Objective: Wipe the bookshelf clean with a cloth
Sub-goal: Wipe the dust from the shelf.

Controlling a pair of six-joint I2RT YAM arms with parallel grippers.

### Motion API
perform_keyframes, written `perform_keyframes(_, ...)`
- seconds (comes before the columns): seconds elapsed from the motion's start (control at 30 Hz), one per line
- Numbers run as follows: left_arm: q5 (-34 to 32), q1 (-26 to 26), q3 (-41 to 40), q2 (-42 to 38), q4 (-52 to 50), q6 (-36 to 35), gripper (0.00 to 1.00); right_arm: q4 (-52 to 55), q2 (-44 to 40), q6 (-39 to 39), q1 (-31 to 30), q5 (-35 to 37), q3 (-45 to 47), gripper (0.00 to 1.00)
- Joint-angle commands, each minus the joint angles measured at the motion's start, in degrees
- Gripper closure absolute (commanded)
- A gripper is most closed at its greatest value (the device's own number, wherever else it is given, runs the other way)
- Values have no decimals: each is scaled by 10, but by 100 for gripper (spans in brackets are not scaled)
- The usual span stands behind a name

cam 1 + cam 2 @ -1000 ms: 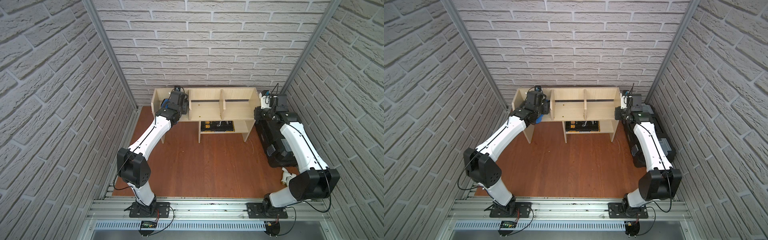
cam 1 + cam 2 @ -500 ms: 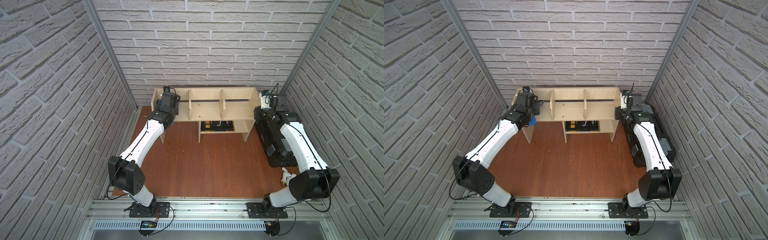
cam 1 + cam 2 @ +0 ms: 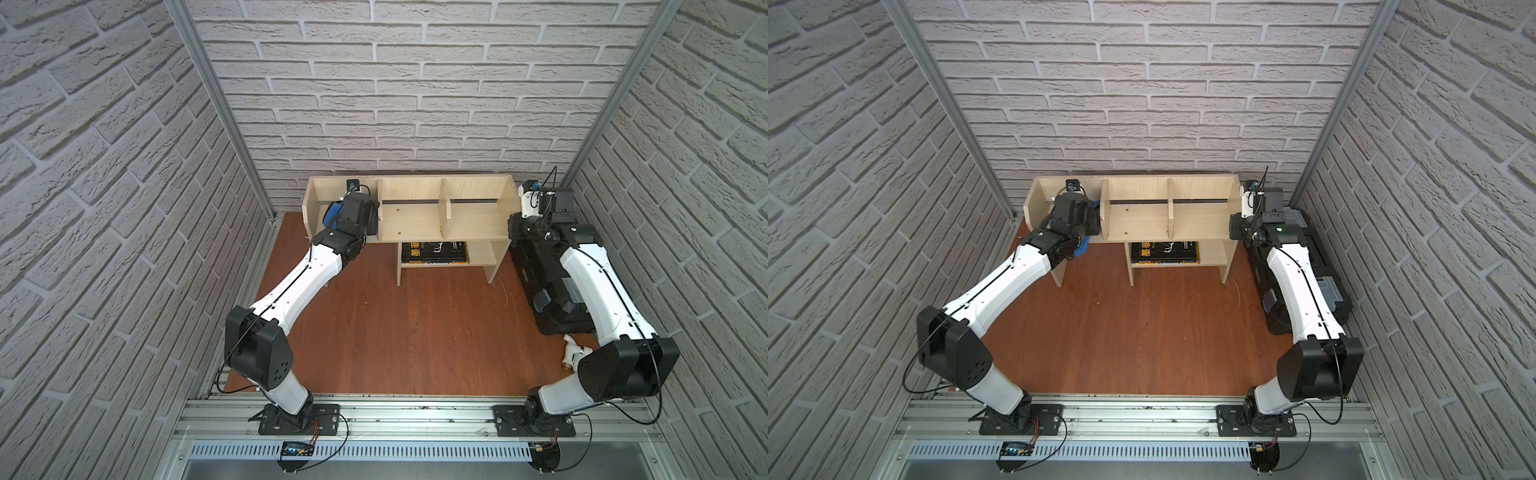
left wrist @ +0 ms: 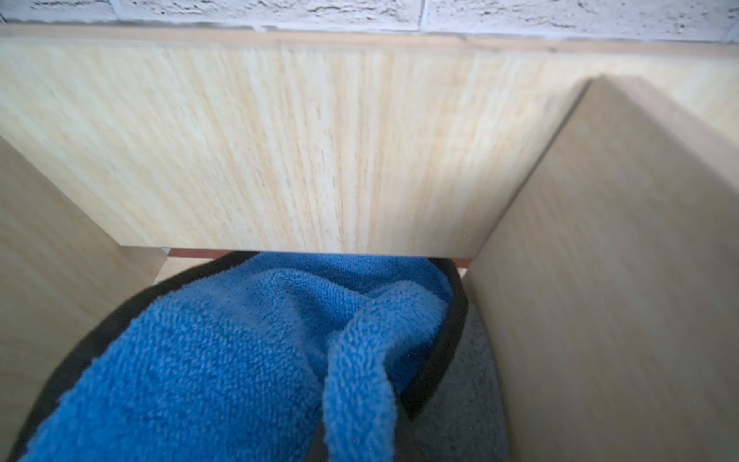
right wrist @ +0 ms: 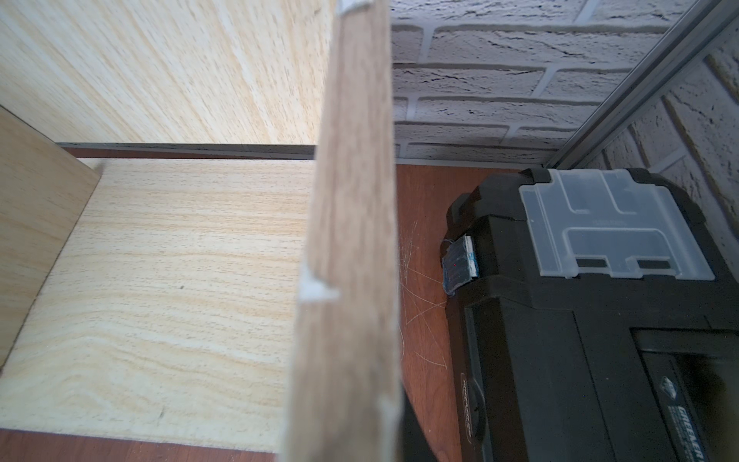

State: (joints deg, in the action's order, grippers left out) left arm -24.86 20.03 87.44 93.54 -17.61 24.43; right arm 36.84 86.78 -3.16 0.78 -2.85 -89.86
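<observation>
Back wall, upper middle of frame: bookshelf (image 3: 415,216) runs left-to-right, close along the bricks (image 3: 415,124).
Leftmost bay has the cloth (image 3: 331,211) clamped in the left gripper (image 3: 351,216), boxed between left panel (image 3: 309,208) and divider (image 3: 379,208); right gripper (image 3: 527,203) looks pinched on the right panel (image 3: 513,199), toolbox (image 3: 534,266) just beside. Open floor (image 3: 415,332) in front.

- Left gripper (image 3: 344,210): jaws masked by the wrist housing in both top views, and buried under the cloth (image 4: 224,360) in the left wrist view.
- Cloth: cut off by the left wrist view's lower edge.
- Right gripper (image 3: 524,203): fingers hidden; jaw setting cannot be told.
- Bookshelf (image 5: 344,240): side panel edge blurred in the right wrist view.
- Book (image 3: 434,252): rear part under the upper shelf; lettering too small to read.
- Toolbox (image 5: 560,360): cut off by the right wrist view's edge; partly under the right arm in both top views.
- White object (image 3: 572,353): partly covered, too small to identify.
</observation>
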Motion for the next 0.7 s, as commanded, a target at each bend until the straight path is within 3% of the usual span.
perform_keyframes(0.0,-5,-31,48,24,5,-5,100,-7,-5,-70,-22,-217,0,97)
perform_keyframes(0.1,-17,-38,56,24,-10,-14,100,-5,-7,-67,-22,-215,0,97)
perform_keyframes(0.27,-4,-33,-1,-6,-15,-11,100,-1,-7,-72,-22,-206,-6,96)
perform_keyframes(0.43,20,-1,-45,-52,-12,-32,100,4,-11,-73,-22,-186,-12,79)
perform_keyframes(0.5,7,8,-52,-81,-4,-47,100,11,-12,-70,-23,-176,-18,67)
perform_keyframes(0.67,16,6,-6,-126,-17,-52,100,36,-21,-61,-30,-134,-37,47)
